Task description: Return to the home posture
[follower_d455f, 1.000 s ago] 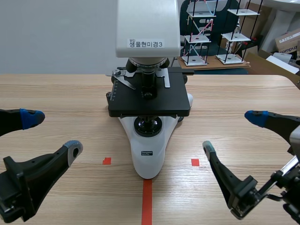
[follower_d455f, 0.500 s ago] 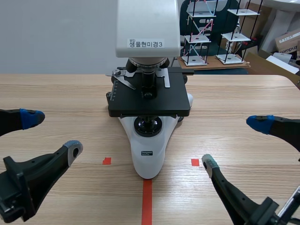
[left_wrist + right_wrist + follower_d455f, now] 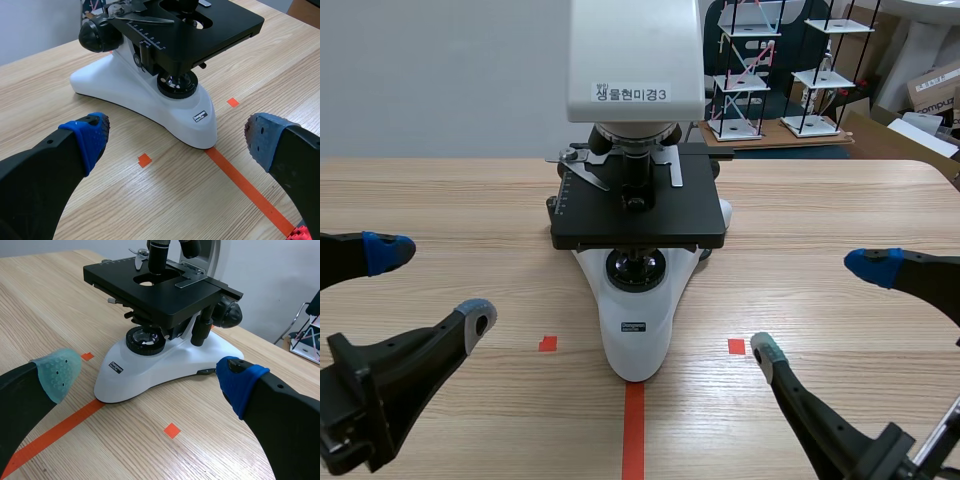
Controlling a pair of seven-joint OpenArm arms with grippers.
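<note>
Left gripper (image 3: 430, 284) and right gripper (image 3: 817, 308) low (fingers (image 3: 472, 320) spread).

Left gripper (image 3: 430, 284) and right gripper (image 3: 817, 308) hover low, fingers spread wide.

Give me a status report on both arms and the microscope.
Left end effector open, empty. Right end effector open, empty. Microscope stands between them, untouched.

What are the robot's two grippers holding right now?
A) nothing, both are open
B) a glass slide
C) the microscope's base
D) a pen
A: the left gripper and right gripper both have their fingers spread wide with nothing between them, either side of the microscope without touching it.
</note>
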